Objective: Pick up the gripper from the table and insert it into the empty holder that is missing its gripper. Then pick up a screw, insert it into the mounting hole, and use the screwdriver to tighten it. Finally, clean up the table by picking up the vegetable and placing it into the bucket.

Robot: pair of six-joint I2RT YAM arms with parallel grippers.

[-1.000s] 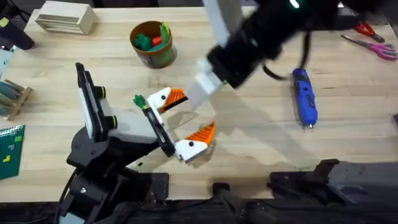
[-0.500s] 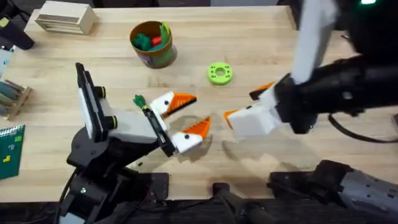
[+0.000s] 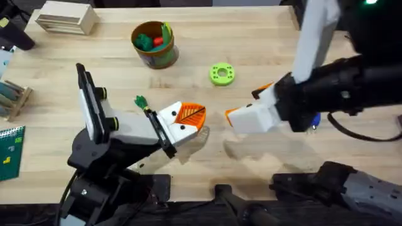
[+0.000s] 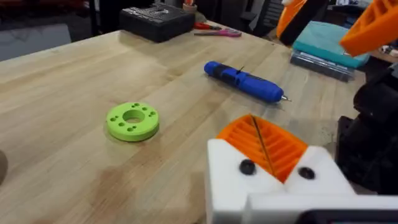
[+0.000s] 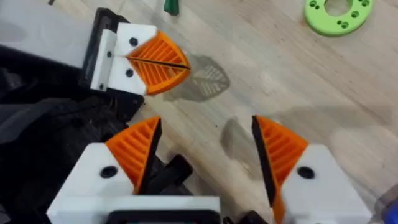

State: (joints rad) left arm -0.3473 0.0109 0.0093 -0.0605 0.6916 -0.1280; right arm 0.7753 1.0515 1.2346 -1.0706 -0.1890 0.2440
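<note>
— Wooden butcher-block table [image 3: 264, 37] carries what, and how far along does the job look?

— Both arms wear orange tips on every finger I can see, so the fingertip looks already fitted. The left gripper [image 3: 185, 120] has its tips pressed together on nothing; the right gripper [image 5: 205, 155] stands spread and empty over bare wood. The blue screwdriver [image 4: 244, 81] lies untouched beyond the green ring [image 3: 221, 74].

— And the cleanup?

— The bucket [image 3: 154, 44] already holds green and red produce, but a small green piece [image 3: 139, 101] lies beside the left arm; I judge that is left.

— Anything unclear?

— Whether the screws are tight, and where any spare screws lie.
</note>
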